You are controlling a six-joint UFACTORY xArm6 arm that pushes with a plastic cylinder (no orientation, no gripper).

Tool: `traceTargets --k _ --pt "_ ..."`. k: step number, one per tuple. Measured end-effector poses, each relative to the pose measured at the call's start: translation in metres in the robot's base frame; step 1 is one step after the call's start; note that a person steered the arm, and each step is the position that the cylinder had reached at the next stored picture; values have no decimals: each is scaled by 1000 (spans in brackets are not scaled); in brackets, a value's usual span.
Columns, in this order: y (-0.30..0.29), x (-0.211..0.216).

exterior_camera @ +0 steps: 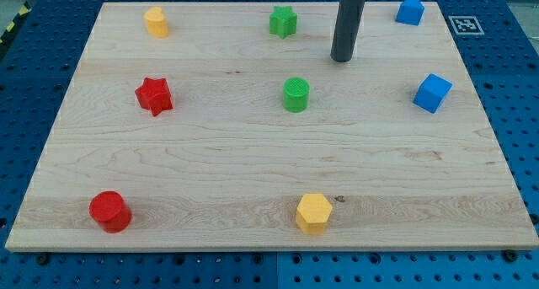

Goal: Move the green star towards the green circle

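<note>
The green star (283,22) sits near the view's top, about the middle of the wooden board (210,163). The green circle (296,95) stands below it, near the board's centre, apart from the star. My tip (341,59) is the lower end of the dark rod coming down from the view's top. It rests on the board to the right of the green star and up and to the right of the green circle. It touches neither block.
A yellow block (156,22) is at the top left, a red star (154,95) at mid left, a red circle (110,211) at bottom left. A yellow hexagon (313,212) is at bottom centre. Two blue blocks (410,10) (432,93) are at the right.
</note>
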State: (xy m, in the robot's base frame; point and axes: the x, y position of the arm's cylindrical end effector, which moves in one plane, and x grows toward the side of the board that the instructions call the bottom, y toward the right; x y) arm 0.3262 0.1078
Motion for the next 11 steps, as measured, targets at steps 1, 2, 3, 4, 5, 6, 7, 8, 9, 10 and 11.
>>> traceTargets --k 1,2,3,4,5,6,7,8,9,10,11 --pt "0 -30" --pt "0 -78" --pt "-24 -127" --pt "-84 -129" --pt "-107 -110" --pt "-102 -99" --pt "-101 -91" --pt "-97 -83" --pt "-97 -75" --pt "-97 -75" --pt "-94 -64"
